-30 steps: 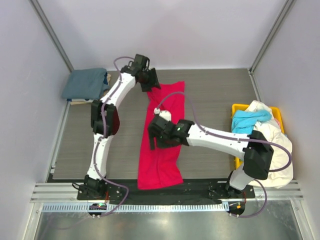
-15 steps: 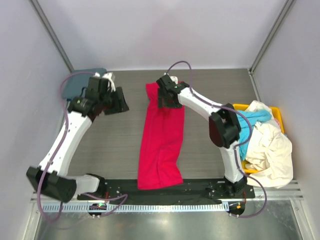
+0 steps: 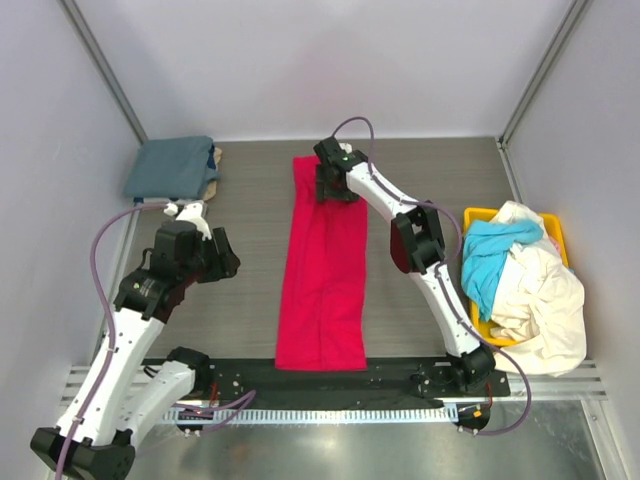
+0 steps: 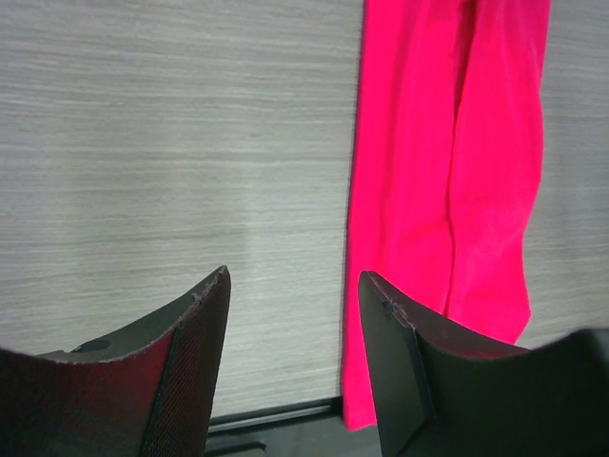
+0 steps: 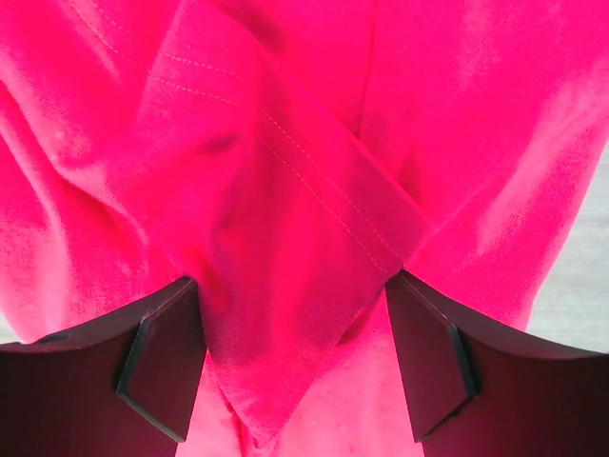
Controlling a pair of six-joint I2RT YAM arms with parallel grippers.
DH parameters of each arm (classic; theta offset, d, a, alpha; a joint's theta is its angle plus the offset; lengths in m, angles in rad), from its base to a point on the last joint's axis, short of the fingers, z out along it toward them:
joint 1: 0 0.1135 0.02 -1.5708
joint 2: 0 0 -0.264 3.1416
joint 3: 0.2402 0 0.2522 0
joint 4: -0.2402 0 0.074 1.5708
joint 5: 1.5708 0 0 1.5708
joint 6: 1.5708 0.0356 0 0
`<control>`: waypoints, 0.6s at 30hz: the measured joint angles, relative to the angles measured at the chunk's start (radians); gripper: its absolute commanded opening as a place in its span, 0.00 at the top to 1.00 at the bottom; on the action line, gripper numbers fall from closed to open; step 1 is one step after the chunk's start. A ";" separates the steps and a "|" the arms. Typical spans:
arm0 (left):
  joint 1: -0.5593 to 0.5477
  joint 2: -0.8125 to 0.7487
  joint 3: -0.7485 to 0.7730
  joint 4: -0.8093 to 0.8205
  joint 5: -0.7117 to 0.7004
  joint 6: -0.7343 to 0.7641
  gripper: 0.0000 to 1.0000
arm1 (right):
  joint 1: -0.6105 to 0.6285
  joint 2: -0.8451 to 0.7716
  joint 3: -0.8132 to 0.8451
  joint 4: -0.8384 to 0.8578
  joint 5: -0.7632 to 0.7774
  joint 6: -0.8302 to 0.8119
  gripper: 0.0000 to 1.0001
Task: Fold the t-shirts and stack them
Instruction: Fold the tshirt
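Observation:
The red-pink t-shirt (image 3: 322, 270) lies as a long narrow strip down the middle of the table, from far to near. My right gripper (image 3: 335, 190) is over its far end. In the right wrist view the gripper (image 5: 291, 281) is open, with a raised fold of the red cloth (image 5: 285, 190) between the fingers (image 5: 157, 357). My left gripper (image 3: 225, 262) is open and empty over bare table, left of the strip. In the left wrist view (image 4: 295, 274) the red shirt (image 4: 447, 171) lies to its right. A folded slate blue-grey shirt (image 3: 172, 166) sits at the far left on a tan one (image 3: 214, 158).
A yellow bin (image 3: 476, 215) at the right holds a cyan shirt (image 3: 490, 250) and a cream-white shirt (image 3: 540, 295) that spills over its near side. Metal frame posts stand at the far corners. The black base rail (image 3: 400, 375) runs along the near edge.
My left arm has drawn back from the far left toward the near left. My right gripper moved from mid-shirt to the far end, and the red strip now lies straighter.

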 measured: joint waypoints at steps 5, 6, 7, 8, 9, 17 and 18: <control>0.000 0.025 0.000 0.032 -0.007 0.003 0.42 | -0.029 0.098 0.165 0.024 -0.018 -0.020 0.22; 0.000 0.037 0.000 0.037 -0.007 0.005 0.42 | -0.036 0.107 0.176 0.045 -0.024 -0.021 0.21; 0.000 0.049 0.000 0.040 -0.007 0.005 0.43 | -0.043 0.113 0.181 0.071 -0.032 -0.021 0.20; 0.000 0.062 0.000 0.043 -0.006 0.005 0.43 | -0.051 0.116 0.181 0.104 -0.041 -0.021 0.19; 0.000 0.075 0.000 0.045 -0.006 0.006 0.43 | -0.059 0.119 0.181 0.130 -0.049 -0.020 0.18; 0.000 0.089 0.000 0.046 -0.006 0.009 0.42 | -0.109 0.151 0.179 0.355 -0.117 -0.008 0.12; 0.000 0.089 0.000 0.047 -0.006 0.010 0.43 | -0.112 0.151 0.177 0.372 -0.128 -0.008 0.11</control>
